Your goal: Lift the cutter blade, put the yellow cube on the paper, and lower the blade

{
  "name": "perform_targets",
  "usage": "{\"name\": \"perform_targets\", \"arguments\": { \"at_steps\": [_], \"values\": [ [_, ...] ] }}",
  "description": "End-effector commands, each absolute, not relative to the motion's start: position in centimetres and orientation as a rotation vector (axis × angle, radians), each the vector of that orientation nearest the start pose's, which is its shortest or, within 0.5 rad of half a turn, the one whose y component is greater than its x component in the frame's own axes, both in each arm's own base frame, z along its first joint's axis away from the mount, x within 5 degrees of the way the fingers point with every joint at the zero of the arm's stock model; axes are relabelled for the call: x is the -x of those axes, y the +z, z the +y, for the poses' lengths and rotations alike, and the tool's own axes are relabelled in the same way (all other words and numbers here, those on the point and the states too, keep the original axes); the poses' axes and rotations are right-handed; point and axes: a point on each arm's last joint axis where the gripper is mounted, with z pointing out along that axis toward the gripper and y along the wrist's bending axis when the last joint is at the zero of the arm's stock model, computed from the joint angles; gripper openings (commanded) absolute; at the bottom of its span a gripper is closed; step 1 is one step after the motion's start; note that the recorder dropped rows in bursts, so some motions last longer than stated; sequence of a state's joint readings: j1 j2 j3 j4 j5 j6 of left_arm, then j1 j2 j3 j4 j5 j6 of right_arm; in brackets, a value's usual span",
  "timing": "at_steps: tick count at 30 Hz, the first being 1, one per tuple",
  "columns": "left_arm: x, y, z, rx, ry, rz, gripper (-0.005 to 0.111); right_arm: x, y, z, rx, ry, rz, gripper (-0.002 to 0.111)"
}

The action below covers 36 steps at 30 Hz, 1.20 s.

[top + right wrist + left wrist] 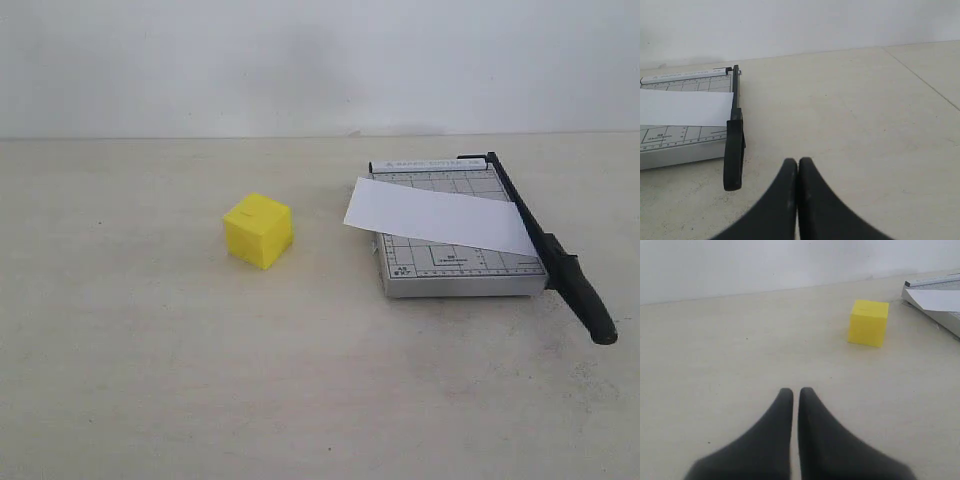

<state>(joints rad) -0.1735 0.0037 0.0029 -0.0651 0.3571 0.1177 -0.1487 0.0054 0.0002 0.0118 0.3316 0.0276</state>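
The yellow cube (258, 230) stands on the table left of the grey cutter board (455, 270). Across that board lies the white paper (440, 214), slanted, with one corner hanging off the board's left side. The cutter blade (548, 247) lies down flat along the board's right edge, its thick handle reaching past the front. Neither arm shows in the exterior view. My left gripper (795, 391) is shut and empty, well short of the cube (868, 322). My right gripper (797, 161) is shut and empty too, beside the blade handle (734, 150) and apart from it.
The pale table top (150, 380) runs back to a white wall (300, 60). A seam line (922, 80) crosses the table in the right wrist view.
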Motion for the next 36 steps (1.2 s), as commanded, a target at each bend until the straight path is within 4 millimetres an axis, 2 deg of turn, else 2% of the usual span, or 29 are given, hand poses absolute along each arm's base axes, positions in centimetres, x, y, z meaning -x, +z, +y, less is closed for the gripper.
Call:
{"name": "perform_targets", "arguments": {
  "at_steps": [1,14,17,21,24,27,30,31,33,34,36],
  "values": [
    [-5.2,18.3,-1.1,-0.219,-0.107,1.811,0.005,-5.3,18.4,-0.8,-0.168,-0.08,1.798,0.0],
    [-5.2,18.3,-1.1,-0.219,-0.107,1.811,0.005,-5.4,18.7,-0.8,-0.163,-0.08,1.764,0.0],
    [-5.2,18.3,-1.1,-0.219,-0.107,1.811,0.005,-5.6,19.6,-0.6,-0.299,0.089,1.641,0.0],
    [-5.2,18.3,-1.1,-0.219,-0.107,1.811,0.005,-5.6,20.5,-0.4,-0.676,0.527,1.451,0.0],
    [-5.2,18.3,-1.1,-0.219,-0.107,1.811,0.005,-5.7,20.5,-0.3,-0.767,0.637,1.41,0.0],
    [-5.2,18.3,-1.1,-0.219,-0.107,1.811,0.005,-5.6,20.7,-0.4,-0.758,0.622,1.391,0.0],
    [-5.2,18.3,-1.1,-0.219,-0.107,1.811,0.005,-5.4,21.8,-1.2,-0.763,0.593,1.238,0.0],
    [-5.2,18.3,-1.1,-0.219,-0.107,1.811,0.005,-5.3,22.4,-1.6,-0.762,0.576,1.164,0.0],
    [-5.2,18.3,-1.1,-0.219,-0.107,1.811,0.005,-4.7,24.8,-1.7,-0.688,0.525,1.08,0.0],
    [-5.2,18.3,-1.1,-0.219,-0.107,1.811,0.005,-5.0,25.7,-1.6,-0.646,0.485,1.113,0.0],
    [-5.2,18.3,-1.1,-0.219,-0.107,1.811,0.005,-6.5,27.4,-1.1,-0.51,0.352,1.295,0.0]
  ]
}}
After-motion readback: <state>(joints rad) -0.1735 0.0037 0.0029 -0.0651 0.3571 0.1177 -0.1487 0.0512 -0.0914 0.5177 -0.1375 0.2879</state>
